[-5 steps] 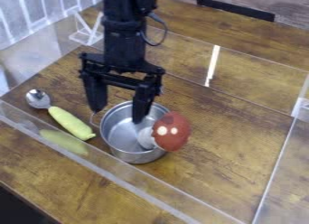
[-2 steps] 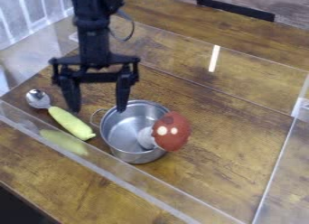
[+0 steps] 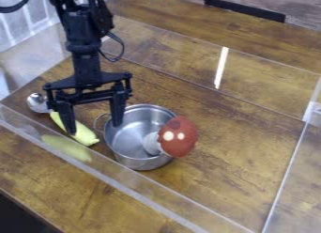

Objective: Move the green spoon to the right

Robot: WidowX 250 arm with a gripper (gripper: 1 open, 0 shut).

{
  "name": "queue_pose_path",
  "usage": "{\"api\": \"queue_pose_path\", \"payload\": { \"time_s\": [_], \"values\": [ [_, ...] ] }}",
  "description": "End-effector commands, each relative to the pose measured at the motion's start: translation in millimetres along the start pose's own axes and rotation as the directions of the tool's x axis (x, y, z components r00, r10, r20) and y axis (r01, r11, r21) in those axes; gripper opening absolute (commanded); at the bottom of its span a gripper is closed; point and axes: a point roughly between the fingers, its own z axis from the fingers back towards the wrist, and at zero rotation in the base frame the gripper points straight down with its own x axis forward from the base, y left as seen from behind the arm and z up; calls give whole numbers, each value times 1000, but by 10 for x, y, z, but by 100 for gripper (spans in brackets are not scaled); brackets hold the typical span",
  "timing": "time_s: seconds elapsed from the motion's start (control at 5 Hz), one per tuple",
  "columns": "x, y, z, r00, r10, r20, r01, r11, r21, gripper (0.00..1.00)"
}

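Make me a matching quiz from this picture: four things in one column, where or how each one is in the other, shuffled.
Things:
1. green spoon
2. steel pot
3. mushroom toy
4. gripper

States:
A. leaning on the pot's right rim
B. open, pointing down over the spoon
C. lying left of the pot
D. upright, middle of the wooden table

Pairs: 1-C, 2-D, 3-A, 4-B

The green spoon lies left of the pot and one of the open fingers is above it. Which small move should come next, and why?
Probably shift the gripper a little to the left, then lower it and close. Its fingers stand open and point down, one over the green spoon and the other over the pot's left rim, but nothing is held yet. The spoon lies flat beside the pot, so a short shift left should come before the descent, watching the finger nearest the pot's rim.
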Motion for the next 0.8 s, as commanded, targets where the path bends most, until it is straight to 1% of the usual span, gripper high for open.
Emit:
{"api": "queue_pose_path", "payload": {
  "time_s": [0.0, 0.2, 0.4, 0.6],
  "values": [
    [150, 45, 230, 998, 57, 30, -56, 998, -37, 100],
    [212, 96, 288, 993, 117, 25, -116, 992, -47, 100],
    [184, 81, 125, 963, 270, 12, -268, 961, -61, 100],
    [160, 48, -69, 922, 387, 5, -386, 920, -65, 100]
  ]
}}
